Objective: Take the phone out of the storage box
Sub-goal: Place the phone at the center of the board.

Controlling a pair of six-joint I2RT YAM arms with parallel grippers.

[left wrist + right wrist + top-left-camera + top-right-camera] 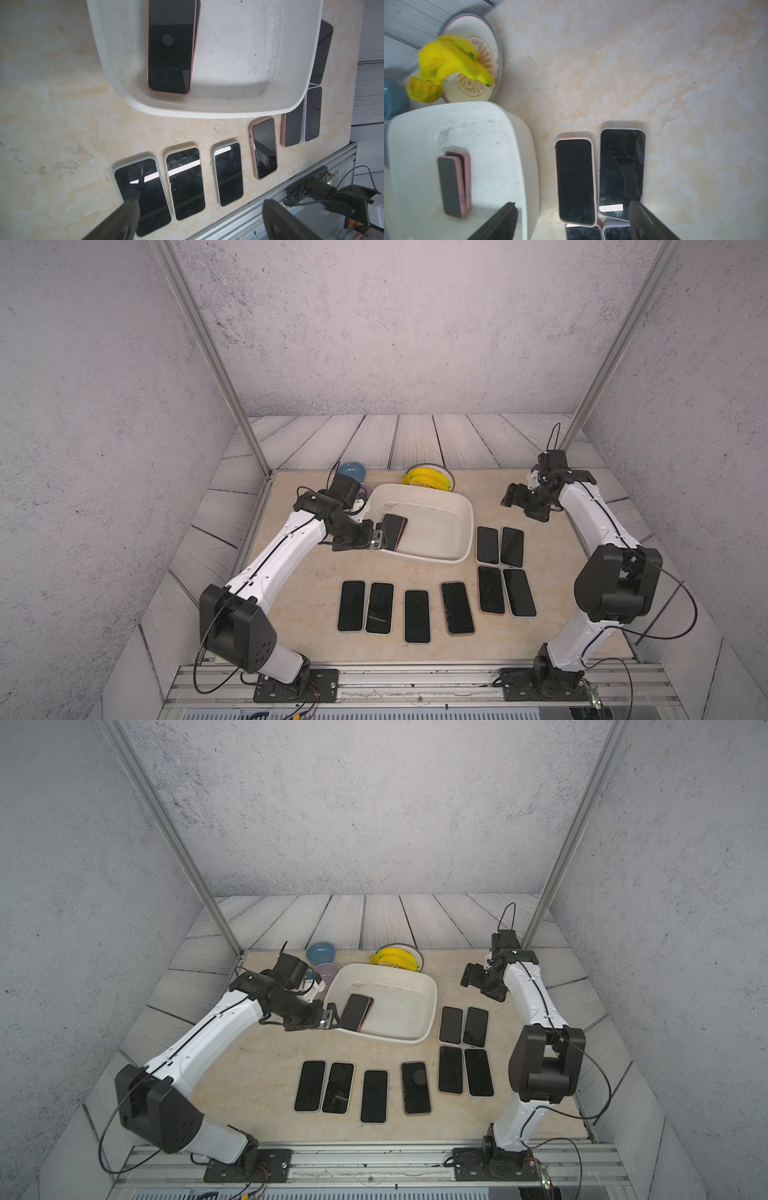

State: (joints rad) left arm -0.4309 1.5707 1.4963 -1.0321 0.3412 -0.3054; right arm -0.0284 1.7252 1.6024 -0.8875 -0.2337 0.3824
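- The storage box (pixel 436 531) is sitting at the centre of the frame in both top views. The phone (pixel 392 531) is lying at its left end, stacked on a second phone (pixel 467 176) whose pink edge is showing beside it.
- The left pincer (pixel 376 540) is being held wide apart and empty, just outside the box's left wall, next to the stack.
- The right pincer (pixel 509 497) is being held above the tabletop (pixel 316 568) to the right of the box, with its jaws spread and nothing between them.
- The phone is being judged rigid, thin and fairly light, with a slick glass face and a grippier case rim. A hold across the two long edges is being advised, as pressure on the glass may cause slipping or cracking.
- The lower phone may be dragged along when the top one is being lifted.
- Clearance is being limited by the sloping left wall close to the stack, while the right half of the box bottom is lying bare.
- The tabletop is being occupied by a row of four phones (pixel 417 616) below the box and a block of four phones (pixel 498 547) to its right. Open surface is lying at lower left of the box.
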